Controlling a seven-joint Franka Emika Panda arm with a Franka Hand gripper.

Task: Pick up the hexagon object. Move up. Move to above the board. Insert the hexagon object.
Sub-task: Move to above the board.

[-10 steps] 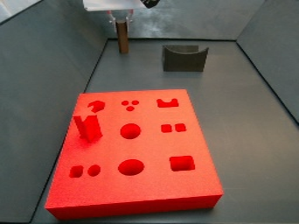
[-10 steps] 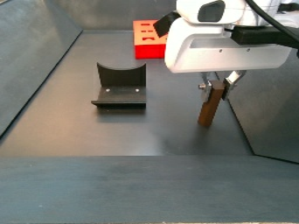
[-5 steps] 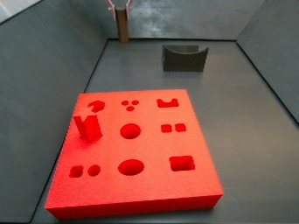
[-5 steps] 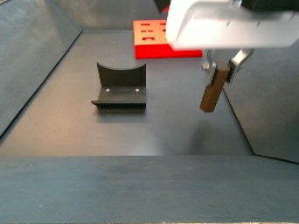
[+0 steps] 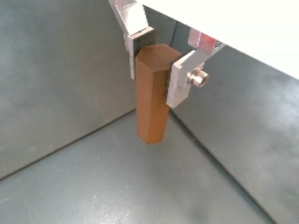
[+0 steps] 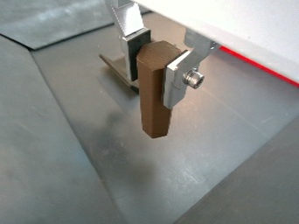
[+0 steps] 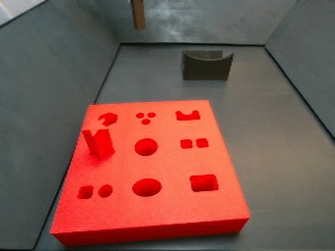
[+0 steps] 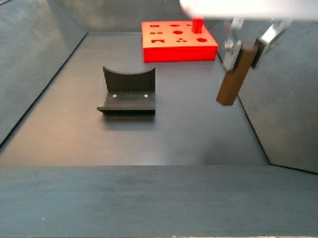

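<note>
The hexagon object is a slim brown peg, held upright well above the floor in both wrist views (image 5: 152, 101) (image 6: 155, 101). My gripper (image 5: 159, 70) is shut on its upper end, with silver fingers (image 6: 177, 77) on two opposite sides. In a side view the peg (image 8: 231, 82) hangs under the gripper (image 8: 244, 48) at the right, near the wall. In a side view only the peg's lower part (image 7: 137, 12) shows at the upper edge, and the gripper is out of frame. The board (image 7: 164, 211), a thick red slab with cut-out holes, lies on the floor and also shows far off (image 8: 159, 54).
A dark grey fixture with a curved notch (image 7: 206, 65) (image 8: 126, 91) stands on the floor between peg and board. A short red upright block (image 7: 97, 143) stands on the board's left side. Grey walls enclose the floor.
The gripper has risen with the peg. The peg has come off the floor and now hangs high above it. Board and fixture have not moved.
</note>
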